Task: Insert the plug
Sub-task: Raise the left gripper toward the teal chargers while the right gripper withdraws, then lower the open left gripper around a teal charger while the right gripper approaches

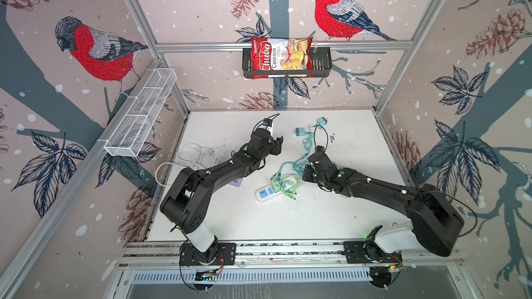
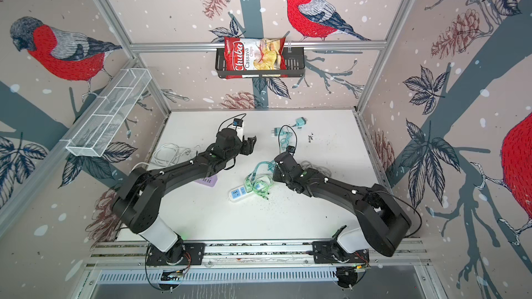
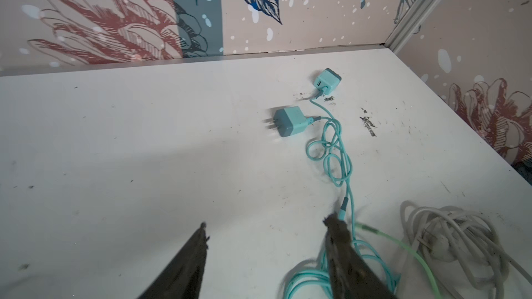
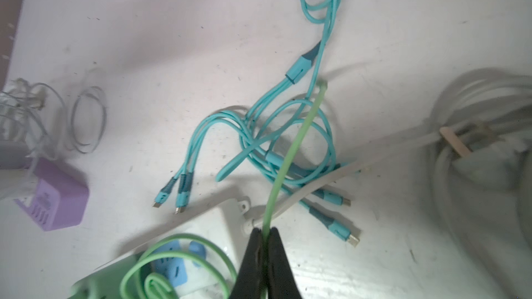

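Green cable (image 4: 288, 153) clamped in right gripper (image 4: 266, 235), jaws fully closed on it, probably to pull its loops off power strip (image 4: 213, 222) and bare the blue sockets. Empty and spread wide, left gripper (image 3: 269, 232) facing teal plug (image 1: 301, 132), flat on table (image 1: 345, 211) at one o'clock from strip, well apart. Strip partly cut off in right wrist view; green block there unclear.

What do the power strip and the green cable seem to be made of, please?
The power strip: probably hard plastic, white, smooth, with blue socket faces and a moulded tab. The green cable: likely soft rubbery or silicone sheath, matte and translucent; it curls in loose loops.
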Available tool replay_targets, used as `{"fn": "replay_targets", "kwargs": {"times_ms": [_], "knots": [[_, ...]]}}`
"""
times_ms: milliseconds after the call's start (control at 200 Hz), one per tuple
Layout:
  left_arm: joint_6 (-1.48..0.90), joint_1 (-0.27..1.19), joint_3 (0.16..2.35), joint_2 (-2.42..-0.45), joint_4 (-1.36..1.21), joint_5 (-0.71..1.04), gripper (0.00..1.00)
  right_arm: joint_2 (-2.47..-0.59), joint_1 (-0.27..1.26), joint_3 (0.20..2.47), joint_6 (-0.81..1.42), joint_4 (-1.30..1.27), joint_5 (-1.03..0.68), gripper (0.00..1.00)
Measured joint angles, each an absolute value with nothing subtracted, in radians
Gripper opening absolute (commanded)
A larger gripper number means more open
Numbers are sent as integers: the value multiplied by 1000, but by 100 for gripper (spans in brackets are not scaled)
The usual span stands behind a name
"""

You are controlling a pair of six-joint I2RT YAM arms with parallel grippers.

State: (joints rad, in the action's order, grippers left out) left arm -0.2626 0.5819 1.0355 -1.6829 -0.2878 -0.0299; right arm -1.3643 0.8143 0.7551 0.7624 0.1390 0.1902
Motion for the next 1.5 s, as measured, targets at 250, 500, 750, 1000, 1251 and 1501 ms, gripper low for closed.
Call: {"fn": "replay_targets", "kwargs": {"times_ms": [250,500,750,1000,1251,1501], "knots": [[-251,582,1107,-1782,-294,38,65,-1156,980,701,871,223,316,6],[-235,581,1176,-1868,-294,94,64,-1121,1108,665,1010,301,411,6],[-221,581,1242,-1940,-287,139,68,-1182,1165,628,1137,323,427,17],[-202,581,1383,-2058,-281,157,69,-1212,1184,606,1230,324,426,48],[-182,580,1638,-2231,-183,159,69,-1122,1068,557,1221,345,450,48],[-177,573,1930,-2413,-8,150,70,-1103,621,576,945,240,353,44]]}}
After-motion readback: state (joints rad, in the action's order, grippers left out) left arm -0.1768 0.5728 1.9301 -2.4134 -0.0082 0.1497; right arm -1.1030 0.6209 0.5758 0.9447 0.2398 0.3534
